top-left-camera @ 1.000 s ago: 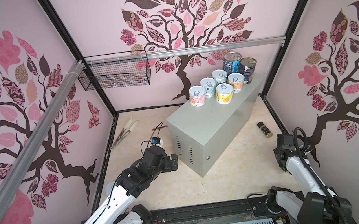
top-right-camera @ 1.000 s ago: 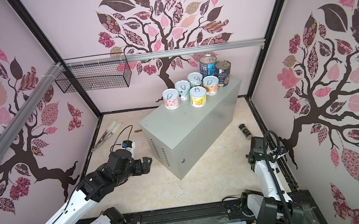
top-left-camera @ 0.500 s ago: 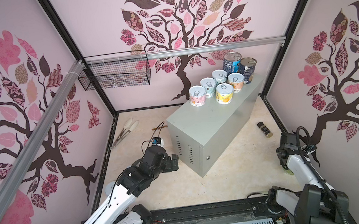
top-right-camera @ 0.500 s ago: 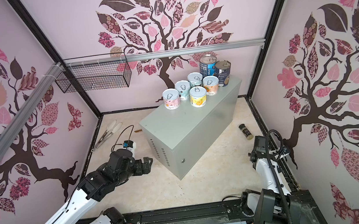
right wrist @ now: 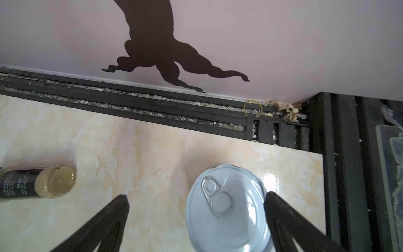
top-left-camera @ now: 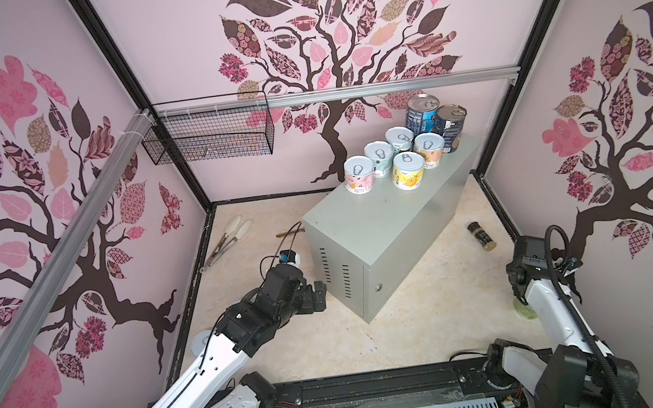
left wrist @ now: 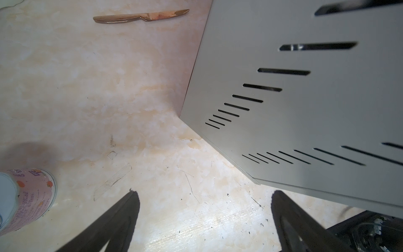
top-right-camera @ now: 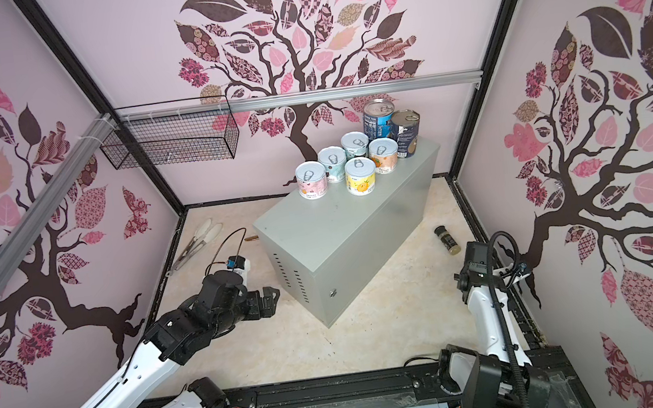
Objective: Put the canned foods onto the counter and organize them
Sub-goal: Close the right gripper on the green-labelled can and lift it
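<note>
While left fingers [left wrist: 113, 229] gape beside the counter [left wrist: 327, 120], right fingers [right wrist: 106, 218] gape empty above a can [right wrist: 226, 209]

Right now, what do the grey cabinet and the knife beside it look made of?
The grey cabinet looks like sheet metal with matte grey paint: punched vent slots. The knife seems metal with a shiny copper-coloured finish, given its reflections; coated plastic is possible.
</note>
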